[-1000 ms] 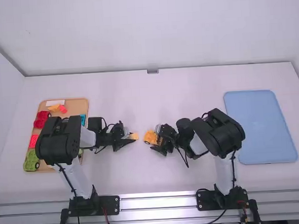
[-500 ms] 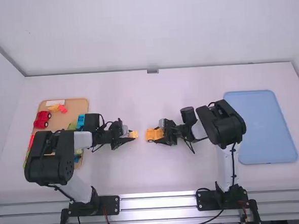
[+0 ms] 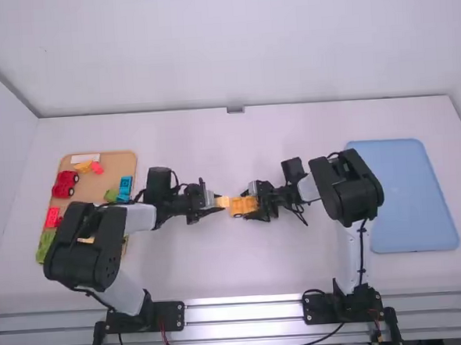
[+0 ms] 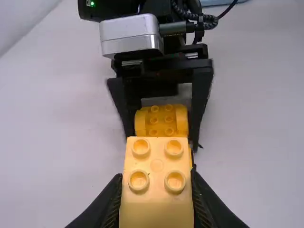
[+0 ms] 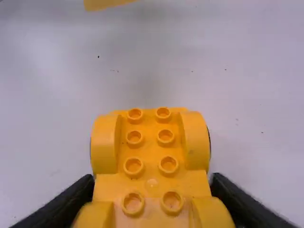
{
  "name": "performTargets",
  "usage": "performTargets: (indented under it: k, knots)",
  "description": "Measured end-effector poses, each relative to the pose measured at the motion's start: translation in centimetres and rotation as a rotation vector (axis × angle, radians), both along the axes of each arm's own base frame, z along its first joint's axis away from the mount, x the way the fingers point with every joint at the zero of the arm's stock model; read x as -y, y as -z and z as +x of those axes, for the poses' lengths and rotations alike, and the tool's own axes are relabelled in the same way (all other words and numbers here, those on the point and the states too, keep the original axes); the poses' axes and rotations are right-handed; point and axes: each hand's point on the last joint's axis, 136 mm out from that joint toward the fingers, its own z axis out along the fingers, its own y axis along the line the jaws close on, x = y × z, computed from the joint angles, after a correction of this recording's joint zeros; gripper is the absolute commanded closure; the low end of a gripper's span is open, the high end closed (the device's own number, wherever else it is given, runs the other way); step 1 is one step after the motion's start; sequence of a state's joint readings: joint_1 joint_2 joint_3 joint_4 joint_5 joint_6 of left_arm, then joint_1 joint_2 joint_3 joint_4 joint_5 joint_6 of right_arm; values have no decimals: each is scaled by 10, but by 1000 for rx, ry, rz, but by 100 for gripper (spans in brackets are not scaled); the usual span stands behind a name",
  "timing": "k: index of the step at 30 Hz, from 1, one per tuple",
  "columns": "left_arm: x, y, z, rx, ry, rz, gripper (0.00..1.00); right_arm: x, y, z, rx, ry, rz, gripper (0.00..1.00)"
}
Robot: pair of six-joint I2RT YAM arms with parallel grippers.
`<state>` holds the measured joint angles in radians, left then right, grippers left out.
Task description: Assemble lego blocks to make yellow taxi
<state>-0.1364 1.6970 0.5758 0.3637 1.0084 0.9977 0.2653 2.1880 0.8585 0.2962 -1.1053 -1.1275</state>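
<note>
In the high view my left gripper (image 3: 211, 206) is shut on a light yellow block (image 3: 223, 202), which stands at or just over the left end of the orange-yellow car base (image 3: 243, 206). My right gripper (image 3: 259, 205) holds that base from the other side. Seen in the left wrist view, the block (image 4: 156, 166) is studs up between the fingers of my left gripper (image 4: 156, 204), partly covering the base (image 4: 161, 121) beyond. In the right wrist view my right gripper (image 5: 152, 202) grips the studded base (image 5: 149, 164); contact between block and base cannot be told.
At the left a tan tray (image 3: 120, 162) carries a red car piece (image 3: 65, 183), a blue block (image 3: 125, 187), a green piece (image 3: 45, 245) and several other blocks. A light blue tray (image 3: 402, 197) lies at the right.
My left gripper has moved right with the light yellow block, up to the car base. The right gripper has straightened and shifted slightly right with the base, which has turned a little.
</note>
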Motion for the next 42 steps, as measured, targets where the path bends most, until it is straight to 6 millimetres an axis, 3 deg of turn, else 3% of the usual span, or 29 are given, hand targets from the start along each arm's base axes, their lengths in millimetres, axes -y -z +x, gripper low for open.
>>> performTargets:
  k: [5, 11, 14, 19, 26, 32, 42]
  knots:
    - [8, 7, -8, -75, 14, 36, 98, 2, -1, 3, 4, 7, 0, 11]
    - [16, -3, 6, -34, 29, 34, 98, 8, 0, 6, -9, 24, 1, 12]
    - [20, 4, 18, -62, 37, 24, 98, 9, 0, 6, -13, 25, 3, 14]
    - [24, 19, 20, -130, 62, 2, 97, 9, 0, 5, -15, 24, 3, 16]
    - [32, 29, 21, -152, 64, 27, 98, 9, -1, 6, -10, 23, 6, 32]
    - [44, 40, 17, -177, 41, 94, 98, 9, -1, 6, -11, 24, 5, 39]
    - [43, 40, 23, -183, 13, 104, 98, 9, 1, 9, -18, 41, -8, 50]
